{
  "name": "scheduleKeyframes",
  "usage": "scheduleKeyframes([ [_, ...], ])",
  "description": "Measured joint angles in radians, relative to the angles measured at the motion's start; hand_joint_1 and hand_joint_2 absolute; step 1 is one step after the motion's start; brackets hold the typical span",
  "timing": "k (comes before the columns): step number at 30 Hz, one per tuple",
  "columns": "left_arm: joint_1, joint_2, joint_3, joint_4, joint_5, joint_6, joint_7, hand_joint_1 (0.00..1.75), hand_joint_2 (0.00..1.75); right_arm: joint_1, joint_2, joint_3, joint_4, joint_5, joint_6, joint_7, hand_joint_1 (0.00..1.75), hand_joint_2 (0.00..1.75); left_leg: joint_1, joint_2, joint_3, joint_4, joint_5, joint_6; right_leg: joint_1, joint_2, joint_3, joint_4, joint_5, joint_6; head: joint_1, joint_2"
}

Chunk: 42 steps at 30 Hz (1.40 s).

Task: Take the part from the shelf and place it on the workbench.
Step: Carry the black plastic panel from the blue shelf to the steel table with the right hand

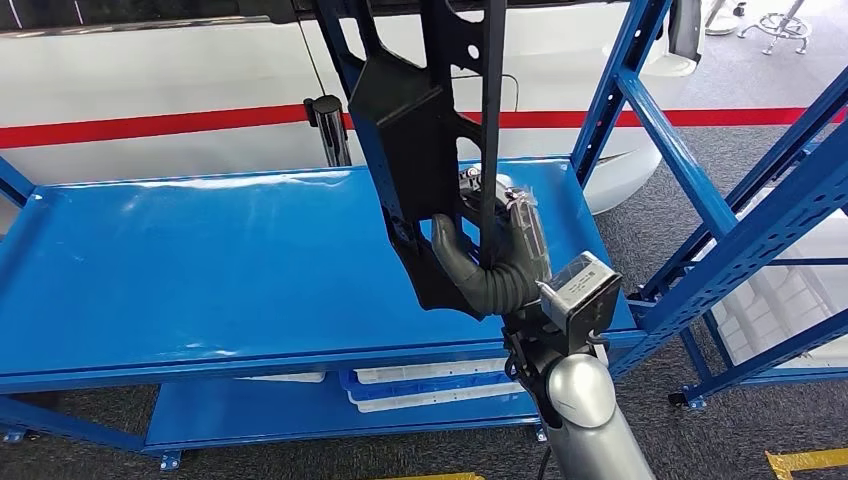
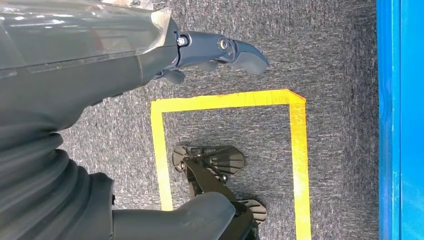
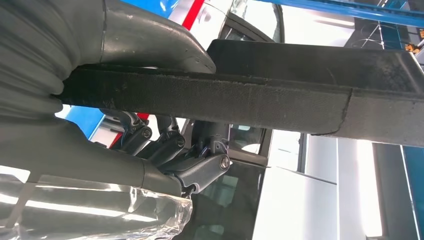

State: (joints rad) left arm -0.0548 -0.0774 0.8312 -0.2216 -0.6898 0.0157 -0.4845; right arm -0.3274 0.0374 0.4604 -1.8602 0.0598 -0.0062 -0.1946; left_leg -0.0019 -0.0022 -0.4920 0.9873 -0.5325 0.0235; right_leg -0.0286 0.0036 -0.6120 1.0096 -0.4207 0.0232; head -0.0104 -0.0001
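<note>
Above the glossy blue surface (image 1: 200,260), the right hand (image 1: 495,255) is gripping the long black part (image 1: 420,130), fingers (image 3: 200,170) wrapped around it, holding it upright. The left hand (image 2: 75,55) is hanging over grey carpet (image 2: 325,60) with yellow tape (image 2: 225,101), fingers (image 2: 235,52) extended, holding nothing.
</note>
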Motion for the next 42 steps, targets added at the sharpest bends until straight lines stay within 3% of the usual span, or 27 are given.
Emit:
scheduleKeyframes([
  [3,-0.002,-0.003,0.0,0.0,-0.001,0.0,-0.001,0.0,1.75,0.004,-0.002,-0.002,-0.004,0.002,0.0,-0.005,1.75,1.75,0.005,0.005,0.01,-0.022,0.024,0.02,0.005,0.0,-0.005,0.007,-0.007,0.011,0.002,0.0],
  [4,-0.002,-0.005,0.0,0.0,-0.001,-0.001,-0.002,0.0,1.75,0.005,-0.004,-0.003,-0.006,0.003,0.0,-0.007,1.75,1.75,0.008,0.008,0.015,-0.032,0.034,0.027,0.008,0.0,-0.019,0.038,-0.027,0.008,0.004,0.0],
  [6,-0.003,-0.008,0.0,0.0,-0.002,-0.002,-0.002,0.0,1.75,0.014,-0.009,-0.006,-0.008,0.005,0.0,-0.009,1.75,1.75,0.01,0.01,0.018,-0.039,0.042,0.034,0.009,0.0,-0.071,0.16,-0.085,-0.002,0.006,0.0],
  [8,-0.002,-0.01,0.0,0.0,-0.002,-0.004,-0.003,0.0,1.75,0.027,-0.015,-0.007,-0.009,0.008,0.001,-0.01,1.75,1.75,0.01,0.011,0.016,-0.038,0.042,0.034,0.007,-0.001,-0.111,0.263,-0.112,0.002,0.006,0.0],
  [9,-0.002,-0.011,0.0,0.0,-0.003,-0.005,-0.003,0.0,1.75,0.031,-0.017,-0.008,-0.009,0.009,0.002,-0.011,1.75,1.75,0.011,0.011,0.016,-0.036,0.041,0.033,0.004,-0.001,-0.11,0.265,-0.105,0.01,0.007,0.0],
  [10,-0.003,-0.012,0.0,0.0,-0.004,-0.006,-0.003,0.0,1.75,0.034,-0.019,-0.009,-0.01,0.01,0.003,-0.013,1.75,1.75,0.011,0.011,0.016,-0.033,0.04,0.03,0.001,-0.002,-0.09,0.228,-0.085,0.021,0.007,0.0],
  [12,-0.003,-0.015,0.0,0.0,-0.004,-0.008,-0.003,0.0,1.75,0.036,-0.02,-0.011,-0.014,0.014,0.007,-0.016,1.75,1.75,0.012,0.009,0.011,-0.02,0.031,0.019,-0.005,-0.004,-0.015,0.092,-0.038,0.036,0.007,0.0],
  [14,-0.005,-0.016,0.0,-0.001,-0.005,-0.008,-0.003,0.0,1.75,0.039,-0.019,-0.013,-0.021,0.019,0.009,-0.018,1.75,1.75,0.01,0.007,0.001,-0.005,0.023,0.004,-0.002,-0.003,0.025,0.016,-0.021,0.031,0.007,0.0],
  [16,-0.007,-0.017,0.0,-0.001,-0.006,-0.006,-0.004,0.0,1.75,0.043,-0.018,-0.015,-0.029,0.025,0.011,-0.019,1.75,1.75,0.01,0.005,-0.007,0.003,0.022,-0.006,0.002,0.0,0.02,0.015,-0.023,0.017,0.005,0.0],
  [18,-0.007,-0.018,0.0,-0.001,-0.007,-0.005,-0.005,0.0,1.75,0.044,-0.015,-0.017,-0.035,0.028,0.016,-0.019,1.75,1.75,0.015,0.003,-0.017,0.019,0.006,-0.017,-0.004,0.0,0.015,0.008,-0.019,0.003,0.003,0.0],
  [20,-0.008,-0.02,0.0,-0.001,-0.008,-0.003,-0.005,0.0,1.75,0.044,-0.013,-0.019,-0.039,0.03,0.024,-0.02,1.75,1.75,0.02,0.001,-0.049,0.095,-0.054,-0.026,-0.007,-0.001,0.007,0.004,-0.01,-0.013,0.0,0.0],
  [22,-0.008,-0.021,0.0,-0.001,-0.008,-0.001,-0.006,0.0,1.75,0.047,-0.013,-0.021,-0.041,0.03,0.028,-0.021,1.75,1.75,0.023,0.001,-0.1,0.222,-0.129,-0.034,-0.003,-0.003,-0.005,0.004,-0.002,-0.024,-0.002,0.0],
  [23,-0.008,-0.021,0.0,-0.001,-0.008,0.0,-0.006,0.0,1.75,0.05,-0.013,-0.021,-0.041,0.03,0.029,-0.022,1.75,1.75,0.024,0.001,-0.116,0.267,-0.147,-0.036,-0.001,-0.003,-0.011,0.004,0.003,-0.027,-0.002,0.0],
  [24,-0.008,-0.021,0.0,-0.001,-0.008,0.002,-0.006,0.0,1.75,0.054,-0.013,-0.022,-0.041,0.03,0.03,-0.022,1.75,1.75,0.025,0.001,-0.117,0.283,-0.146,-0.038,0.0,-0.004,-0.017,0.005,0.008,-0.028,-0.002,0.0],
  [25,-0.008,-0.022,0.0,-0.001,-0.008,0.003,-0.006,0.0,1.75,0.057,-0.013,-0.023,-0.041,0.03,0.031,-0.023,1.75,1.75,0.026,0.001,-0.098,0.258,-0.125,-0.038,0.001,-0.004,-0.023,0.005,0.014,-0.027,-0.002,0.0],
  [28,-0.012,-0.023,0.0,-0.001,-0.008,0.008,-0.007,0.0,1.75,0.062,-0.01,-0.028,-0.045,0.03,0.04,-0.026,1.75,1.75,0.026,-0.001,0.022,0.064,-0.044,-0.029,0.004,-0.003,-0.035,0.004,0.033,-0.014,-0.002,0.0],
  [30,-0.015,-0.024,0.0,-0.001,-0.008,0.01,-0.008,0.0,1.75,0.063,-0.005,-0.033,-0.049,0.032,0.044,-0.03,1.75,1.75,0.02,-0.005,0.051,0.003,-0.028,-0.021,0.007,-0.003,-0.038,0.003,0.048,0.001,0.0,0.0],
  [33,-0.014,-0.025,0.0,-0.001,-0.011,0.013,-0.009,0.0,1.75,0.07,-0.001,-0.037,-0.052,0.038,0.045,-0.035,1.75,1.75,0.013,-0.004,0.027,-0.003,-0.001,0.002,0.008,-0.004,-0.046,0.001,0.056,0.02,0.001,0.0],
  [35,-0.014,-0.027,0.0,-0.001,-0.013,0.015,-0.009,0.0,1.75,0.076,-0.001,-0.041,-0.053,0.042,0.045,-0.037,1.75,1.75,0.013,0.001,0.0,-0.009,0.027,0.022,0.011,-0.004,-0.074,0.058,-0.005,0.01,0.003,0.0],
  [37,-0.013,-0.027,0.0,-0.002,-0.014,0.016,-0.009,0.0,1.75,0.08,-0.001,-0.044,-0.054,0.044,0.044,-0.038,1.75,1.75,0.008,0.005,-0.028,-0.007,0.049,0.032,0.012,-0.004,-0.108,0.184,-0.097,-0.005,0.004,0.0],
  [38,-0.012,-0.028,0.0,-0.002,-0.014,0.016,-0.009,0.0,1.75,0.082,-0.001,-0.045,-0.054,0.045,0.044,-0.038,1.75,1.75,0.006,0.006,-0.041,-0.006,0.06,0.033,0.012,-0.004,-0.116,0.244,-0.124,-0.005,0.004,0.0],
  [39,-0.012,-0.028,0.0,-0.002,-0.014,0.016,-0.009,0.0,1.75,0.085,-0.001,-0.047,-0.054,0.045,0.044,-0.038,1.75,1.75,0.003,0.007,-0.055,-0.005,0.071,0.033,0.012,-0.004,-0.11,0.279,-0.132,0.0,0.004,0.0],
  [40,-0.012,-0.028,0.0,-0.002,-0.014,0.016,-0.009,0.0,1.75,0.087,-0.001,-0.048,-0.054,0.047,0.044,-0.038,1.75,1.75,0.001,0.007,-0.067,-0.003,0.08,0.032,0.013,-0.004,-0.087,0.277,-0.123,0.008,0.004,0.0],
  [42,-0.012,-0.029,0.0,-0.001,-0.016,0.016,-0.009,0.0,1.75,0.089,-0.002,-0.049,-0.054,0.056,0.043,-0.038,1.75,1.75,-0.003,0.007,-0.087,0.002,0.094,0.029,0.018,-0.004,0.01,0.165,-0.091,0.015,0.005,0.0],
])
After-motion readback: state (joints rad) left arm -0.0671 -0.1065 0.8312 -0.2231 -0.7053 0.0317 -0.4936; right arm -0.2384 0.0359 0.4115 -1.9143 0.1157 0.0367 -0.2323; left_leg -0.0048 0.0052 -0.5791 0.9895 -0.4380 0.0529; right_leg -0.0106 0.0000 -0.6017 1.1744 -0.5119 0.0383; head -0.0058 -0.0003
